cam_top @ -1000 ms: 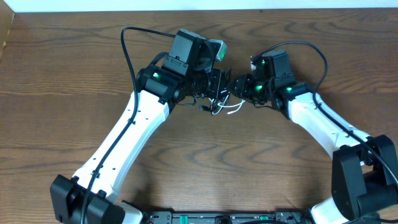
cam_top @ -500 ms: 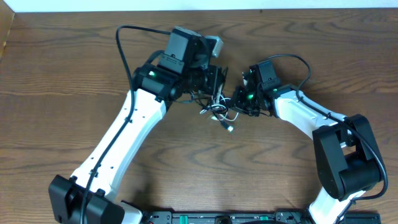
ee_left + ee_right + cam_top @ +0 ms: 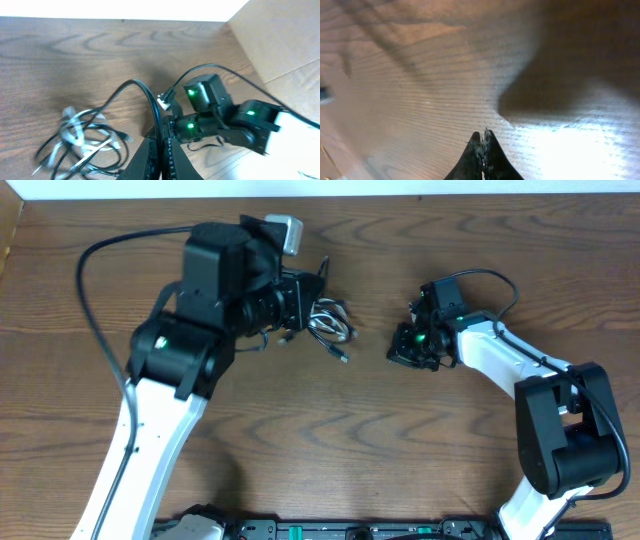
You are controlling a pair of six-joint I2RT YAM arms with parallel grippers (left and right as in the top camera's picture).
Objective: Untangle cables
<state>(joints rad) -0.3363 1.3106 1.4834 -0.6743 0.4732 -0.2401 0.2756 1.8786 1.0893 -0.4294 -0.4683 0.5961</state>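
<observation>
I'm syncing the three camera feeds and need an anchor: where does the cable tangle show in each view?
Overhead: cable tangle upper centre, between the two arms.
Left wrist: lower left, one black strand arching up into the shut left gripper.
Right wrist: not in it; only wood and the shut right gripper.
Shared landmark: the wood-grain table, in all three.

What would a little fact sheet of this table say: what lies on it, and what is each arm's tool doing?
table: brown wood
cables: one tangle of white and black cords, hanging from the left tool
left tool: shut on a black cable that arcs up out of the tangle
right tool: shut, holding nothing, low over bare wood, apart from the tangle
untangled: not yet
</observation>
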